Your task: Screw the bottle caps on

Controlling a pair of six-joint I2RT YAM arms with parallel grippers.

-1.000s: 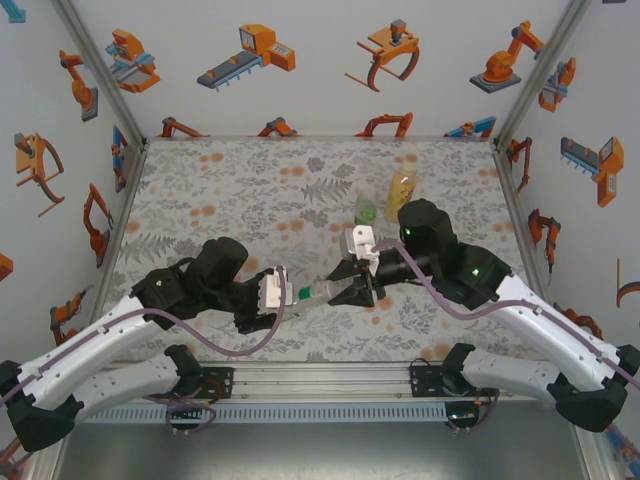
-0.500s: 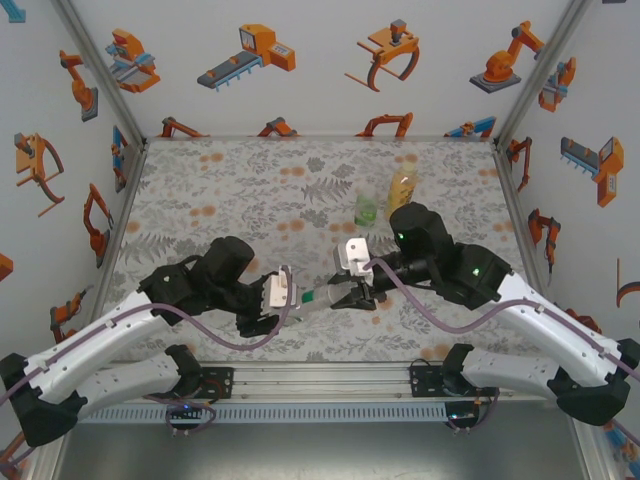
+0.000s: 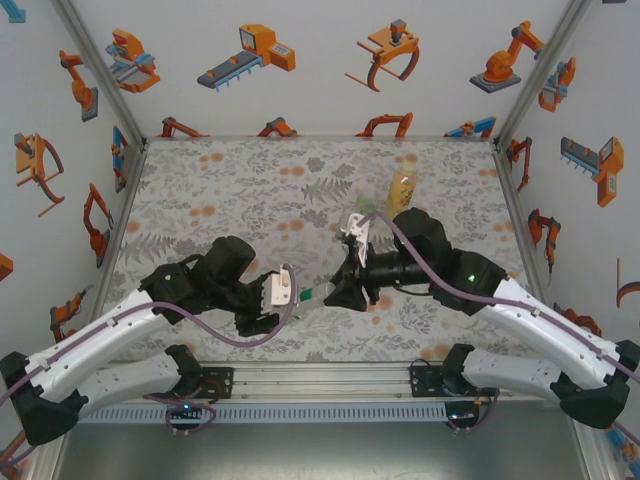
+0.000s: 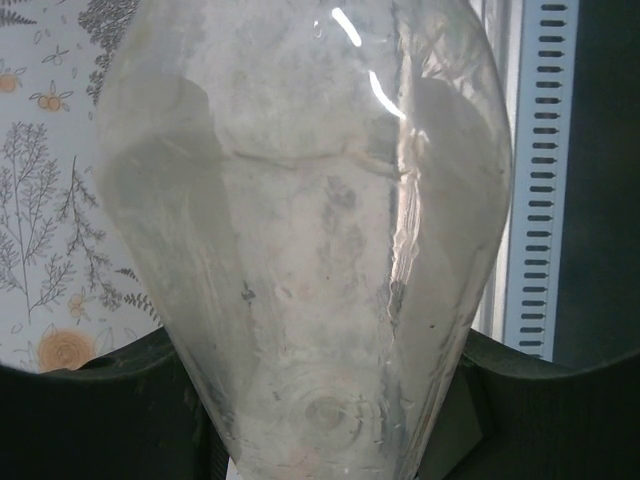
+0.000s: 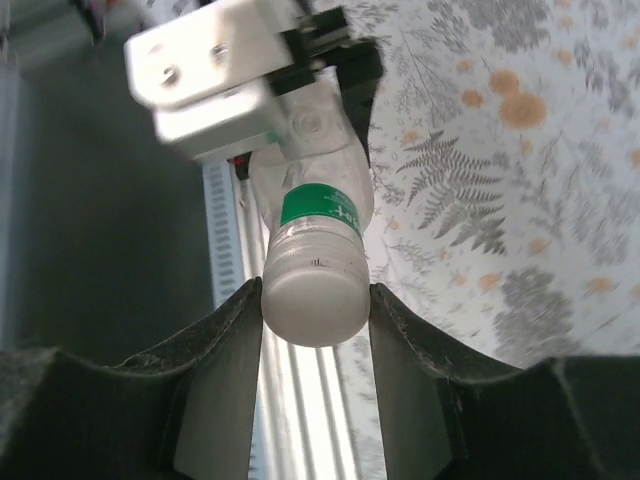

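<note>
Bottle cap [image 5: 313, 305] on the clear bottle [image 4: 300, 250], six o'clock: my right gripper [image 3: 335, 293] pinches it, my left gripper [image 3: 285, 293] clamps the base. Tightening underway, I judge; amber bottle [image 3: 402, 188], one o'clock, unclear.

Both my arms reach inward and meet nose to nose over the near middle of the surface [image 3: 250, 190].
My left arm [image 3: 100, 345] stretches low from its base towards the right. Its left fingers [image 3: 285, 292] are clamped tight on the body of the clear bottle [image 5: 318, 212], which lies sideways in the air. My right arm [image 3: 540, 320] comes in from the right with its elbow bent and its wrist facing the other. My right fingers [image 5: 225, 370] press on the cap [image 5: 313, 310], one on each side.
</note>
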